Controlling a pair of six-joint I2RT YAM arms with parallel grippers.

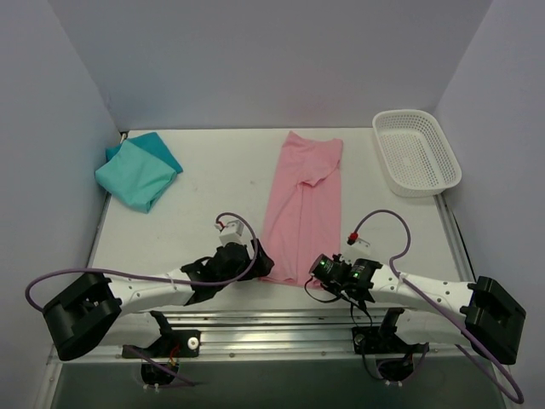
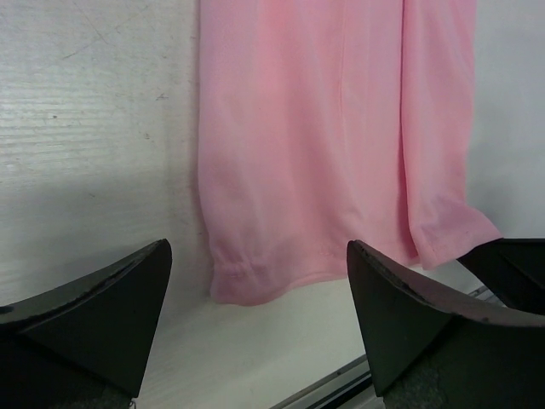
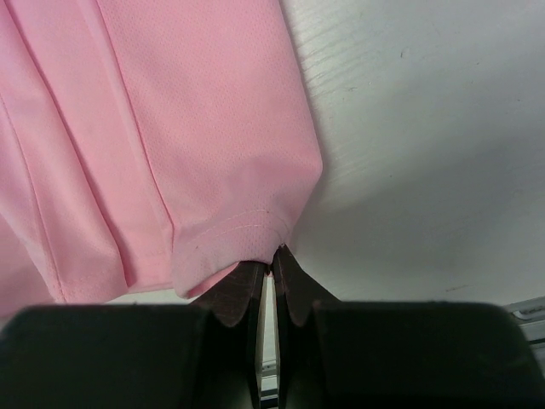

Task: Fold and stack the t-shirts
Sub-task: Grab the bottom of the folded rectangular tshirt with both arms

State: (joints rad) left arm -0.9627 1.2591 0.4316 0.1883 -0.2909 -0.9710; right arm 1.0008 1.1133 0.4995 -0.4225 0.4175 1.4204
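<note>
Top external: we note the pink t-shirt [image 1: 302, 200] folded into a long strip mid surface [image 1: 213, 183], and the teal t-shirt [image 1: 136, 170] bundled far left. Right pincer [image 3: 272, 251] pinches the pink hem corner; left pincer [image 1: 262, 262] is spread at the hem.

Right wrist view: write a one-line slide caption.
Right gripper pinching a hem corner of the pink t-shirt on the white table.

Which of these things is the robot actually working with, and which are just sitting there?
Part of the job:
pink shirt, spread out in the middle

Just lying about:
teal shirt, folded up at the far left
white basket, far right
</note>
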